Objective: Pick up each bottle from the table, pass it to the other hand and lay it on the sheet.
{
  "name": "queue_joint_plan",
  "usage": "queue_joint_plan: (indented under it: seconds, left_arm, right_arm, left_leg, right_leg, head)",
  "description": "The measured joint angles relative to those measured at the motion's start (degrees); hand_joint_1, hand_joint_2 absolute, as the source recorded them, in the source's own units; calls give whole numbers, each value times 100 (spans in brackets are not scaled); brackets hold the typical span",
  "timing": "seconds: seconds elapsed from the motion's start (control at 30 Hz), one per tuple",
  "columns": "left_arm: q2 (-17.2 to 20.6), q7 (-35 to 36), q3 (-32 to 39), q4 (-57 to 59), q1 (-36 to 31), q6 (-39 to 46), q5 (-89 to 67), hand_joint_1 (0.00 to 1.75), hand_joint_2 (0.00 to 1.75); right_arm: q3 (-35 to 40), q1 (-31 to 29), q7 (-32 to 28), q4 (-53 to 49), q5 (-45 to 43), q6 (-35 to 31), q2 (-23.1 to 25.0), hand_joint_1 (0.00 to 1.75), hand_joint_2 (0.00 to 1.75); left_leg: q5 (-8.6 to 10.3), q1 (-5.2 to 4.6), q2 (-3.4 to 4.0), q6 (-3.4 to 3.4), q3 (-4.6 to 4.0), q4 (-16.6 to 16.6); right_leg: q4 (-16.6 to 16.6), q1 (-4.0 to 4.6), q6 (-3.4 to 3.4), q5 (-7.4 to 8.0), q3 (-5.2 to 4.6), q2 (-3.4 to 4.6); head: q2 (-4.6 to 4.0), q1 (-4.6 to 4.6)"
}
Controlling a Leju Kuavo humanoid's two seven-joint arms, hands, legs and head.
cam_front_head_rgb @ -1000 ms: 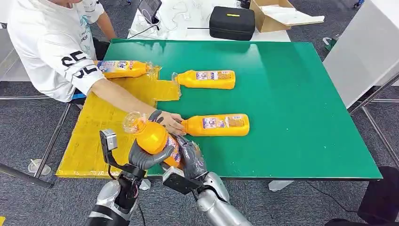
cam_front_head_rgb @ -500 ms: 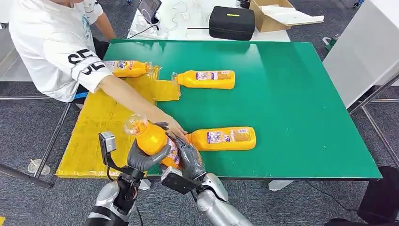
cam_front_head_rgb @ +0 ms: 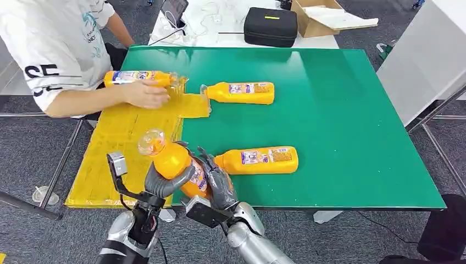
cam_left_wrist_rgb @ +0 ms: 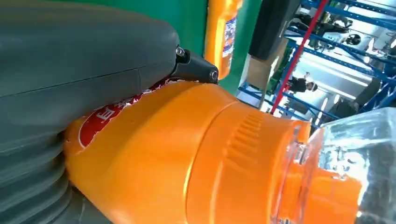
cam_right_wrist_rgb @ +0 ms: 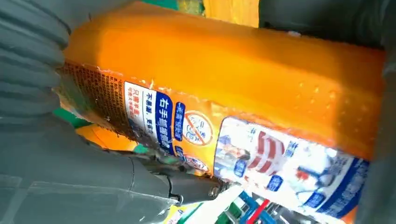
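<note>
both the left hand [cam_front_head_rgb: 165, 184] and the right hand [cam_front_head_rgb: 215, 184] gripped the held bottle [cam_front_head_rgb: 177, 162] at the near edge of the green table [cam_front_head_rgb: 340, 110], beside the yellow sheet [cam_front_head_rgb: 118, 148]; an early right-hand release could let it tip and fall off the edge

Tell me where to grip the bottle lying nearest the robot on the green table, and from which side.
Grip the nearest lying bottle across its flat labelled body from above. It lies on its side, neck toward the robot's left; the tapered neck probably gives a poorer hold.
</note>
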Motion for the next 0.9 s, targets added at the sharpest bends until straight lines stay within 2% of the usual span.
queue_joint_plan:
  seconds: [0.13,0.3,0.57,0.77,0.9]
  left_arm:
    - [0,-31,24,-127,-4,121,11,175,175]
    - [-11,-220,284,-255,-191,765,-166,175,175]
    - [-4,-293,503,-273,-344,927,-297,175,175]
    - [41,-1011,921,-284,-635,2390,-1266,175,175]
    - [118,-1217,1271,-284,-893,3495,-2304,175,175]
  right_arm:
    - [-59,1,48,-189,-112,-74,0,0,0]
    - [-239,76,89,-691,-361,13,-48,0,0]
    - [-332,144,120,-1102,-424,103,-114,0,0]
    - [-419,344,-2,-1673,-776,175,-186,0,0]
    - [-459,598,-297,-2442,-1029,-93,-225,0,0]
  left_leg:
    - [0,0,0,0,0,0]
    - [1,0,-2,0,1,0]
    - [1,0,-1,0,1,0]
    - [1,1,-1,0,0,0]
    - [2,3,-1,-1,0,0]
  right_leg:
    - [0,0,0,0,0,0]
    - [0,0,-1,1,1,0]
    - [0,0,0,1,0,2]
    - [0,2,-1,1,0,2]
    - [1,4,-1,1,0,1]
  head:
    - [0,0]
    - [0,-2]
    - [0,2]
    - [0,0]
    - [0,0]
